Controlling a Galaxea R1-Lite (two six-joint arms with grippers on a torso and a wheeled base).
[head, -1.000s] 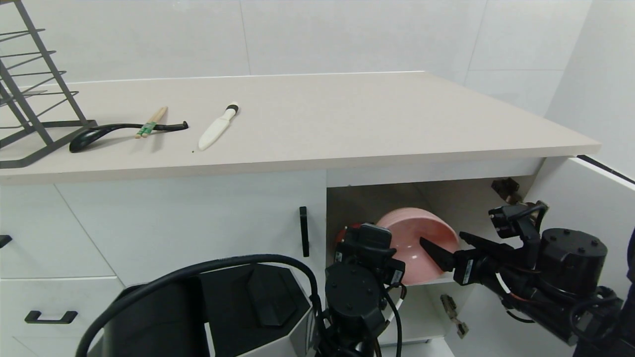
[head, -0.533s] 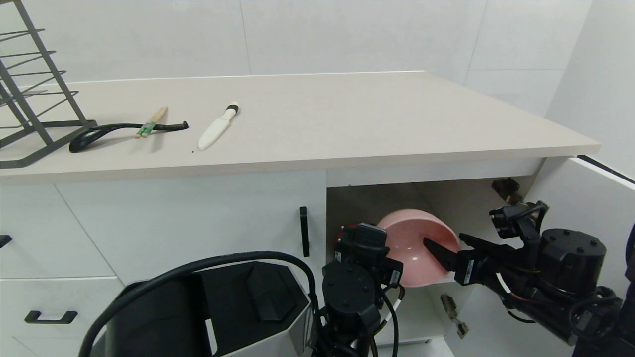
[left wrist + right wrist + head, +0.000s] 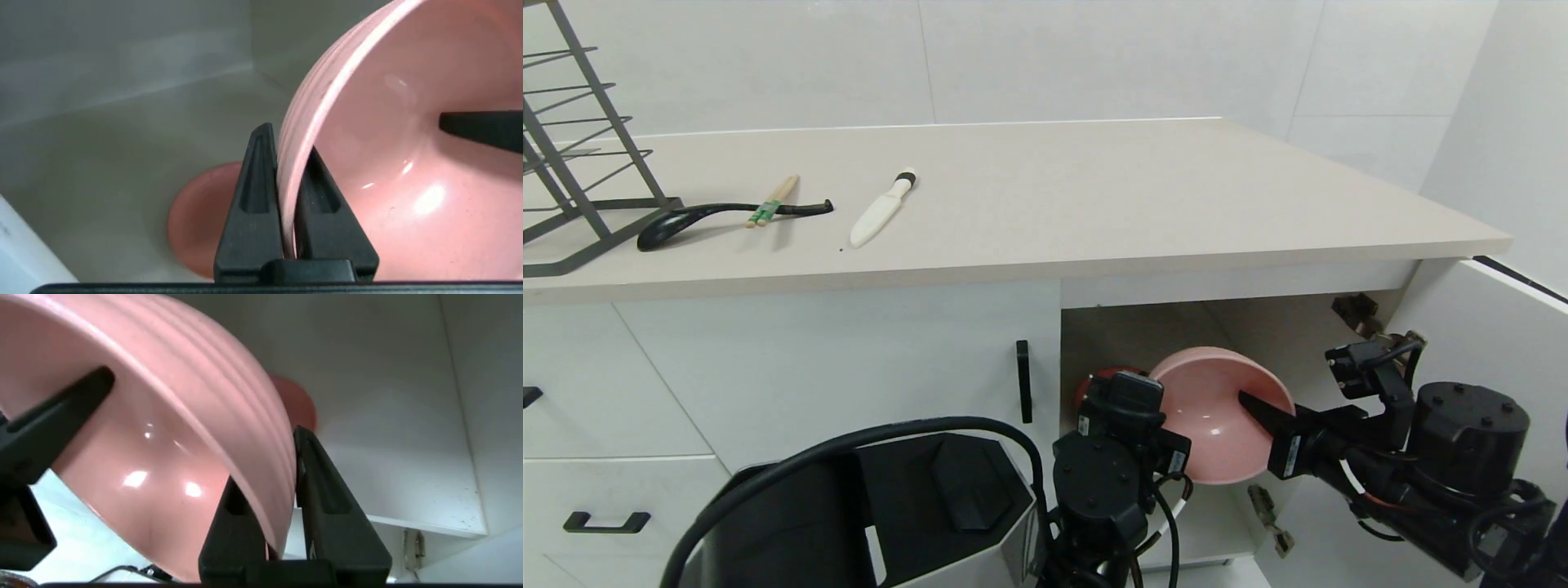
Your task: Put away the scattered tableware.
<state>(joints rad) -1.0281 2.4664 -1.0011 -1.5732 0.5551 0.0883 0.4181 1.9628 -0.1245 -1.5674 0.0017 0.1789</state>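
A pink ribbed bowl hangs tilted in the mouth of the open lower cabinet, held from both sides. My left gripper is shut on its rim, one finger inside and one outside. On the opposite rim my right gripper is shut the same way; its inner finger lies across the bowl's hollow. A small reddish dish sits on the cabinet shelf behind the bowl. On the counter lie a black ladle, a pair of chopsticks and a white knife.
A dark wire dish rack stands at the counter's far left. The cabinet door is swung open on the right beside my right arm. A black handle marks the closed door left of the opening.
The bowl, held by both grippers, has shifted slightly right and lower, out toward me, from the cabinet opening. The counter items have not moved.
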